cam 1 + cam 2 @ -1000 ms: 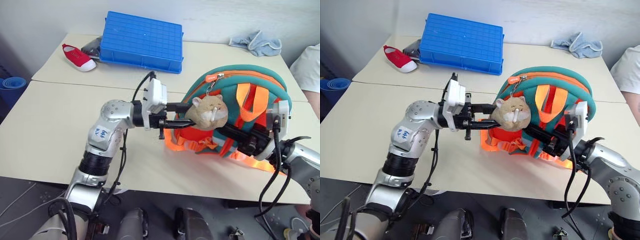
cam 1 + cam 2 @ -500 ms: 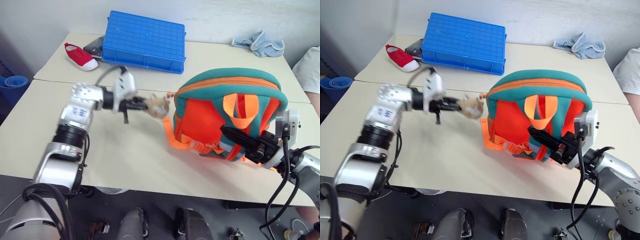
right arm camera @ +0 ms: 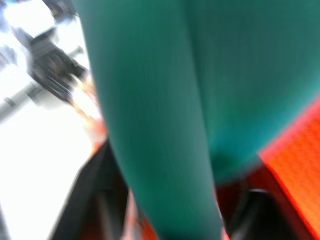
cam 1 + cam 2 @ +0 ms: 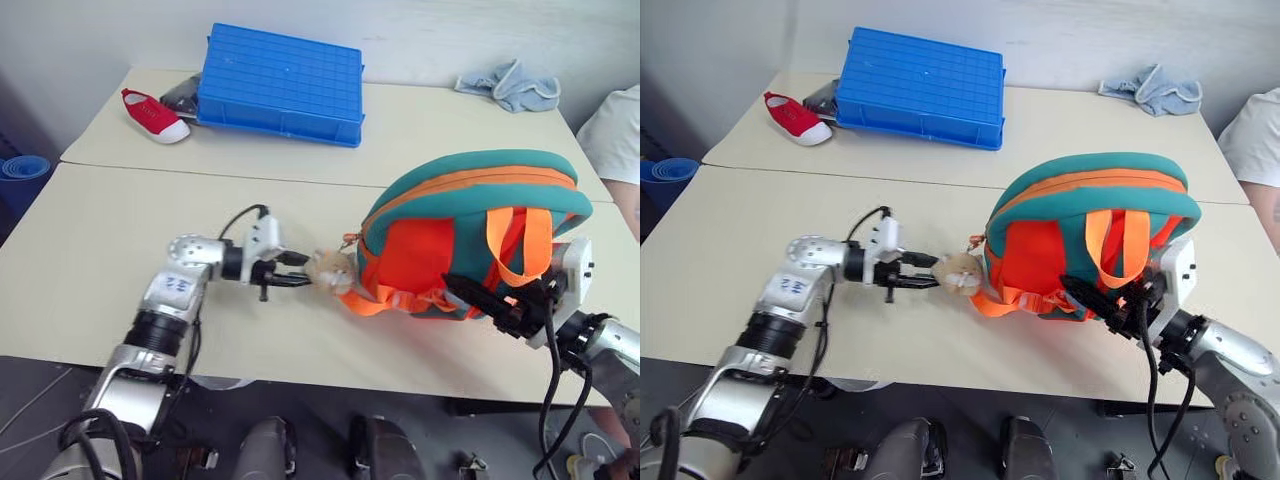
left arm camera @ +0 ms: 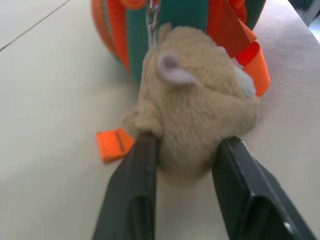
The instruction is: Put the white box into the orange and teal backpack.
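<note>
Two cream tables (image 4: 120, 230) (pushed together) stand against a white wall (image 4: 430, 30).

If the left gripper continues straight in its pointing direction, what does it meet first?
The tan plush toy, already between the left gripper's fingers; directly behind it probably comes the orange and teal backpack.

Small blue handwritten marks on the left arm's silver forearm casing (image 4: 178, 285); too small to read. No legible label, brand or number on the orange and teal backpack (image 4: 470, 200), blue crate (image 4: 281, 82) or red shoe (image 4: 155, 113).
</note>
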